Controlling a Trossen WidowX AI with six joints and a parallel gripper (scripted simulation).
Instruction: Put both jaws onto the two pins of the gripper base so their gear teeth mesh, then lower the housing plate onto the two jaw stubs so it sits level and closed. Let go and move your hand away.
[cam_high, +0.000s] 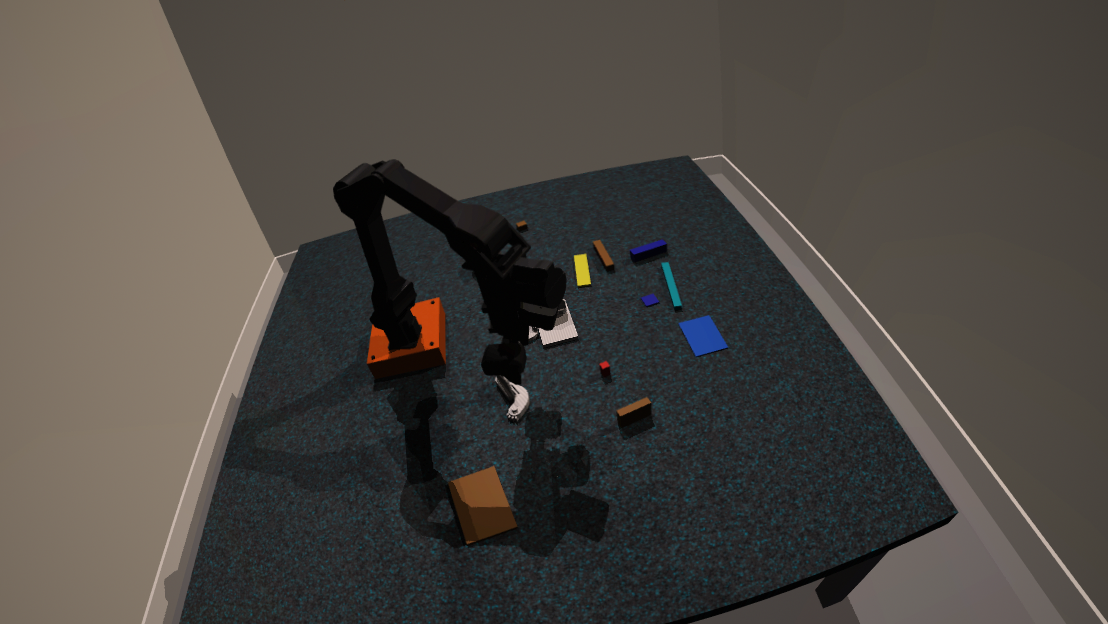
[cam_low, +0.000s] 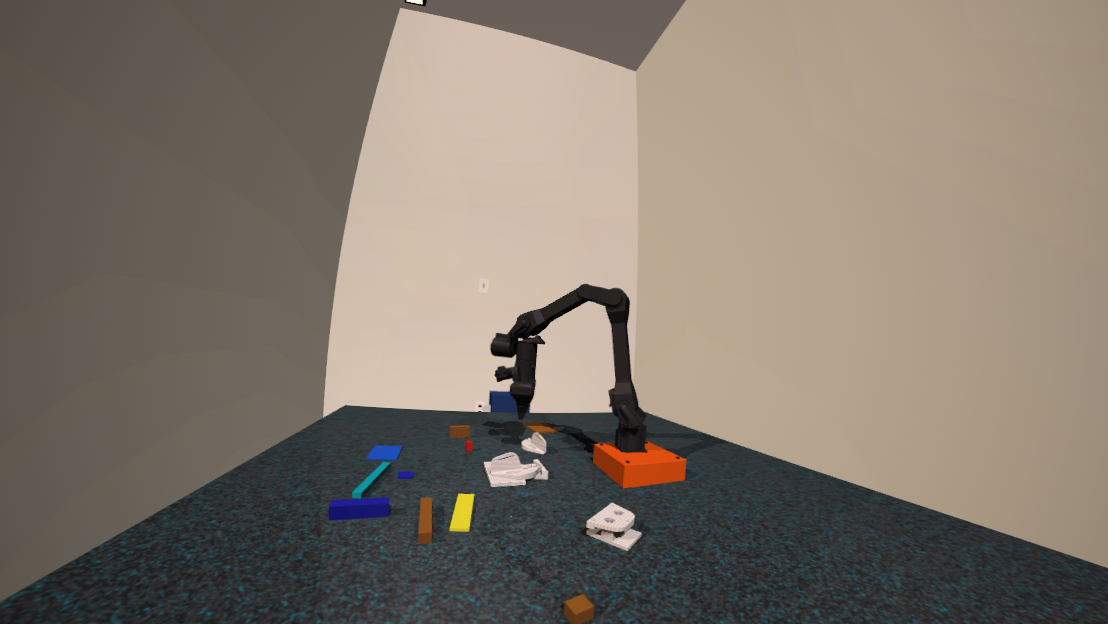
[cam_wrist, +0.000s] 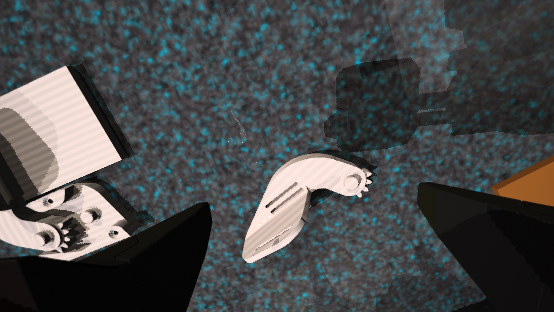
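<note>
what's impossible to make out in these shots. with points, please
- Fitted jaw (cam_wrist: 20, 231): wrist view, cut off by the left edge
- Gripper base (cam_wrist: 102, 202): wrist view, partly behind a black finger (cam_wrist: 170, 250)
- Same base, top view: mostly behind the arm (cam_high: 372, 232) (cam_low: 622, 341)
- Loose jaw's (cam_high: 517, 403) (cam_low: 534, 444) (cam_wrist: 295, 200) teeth: exterior view, too small
</note>
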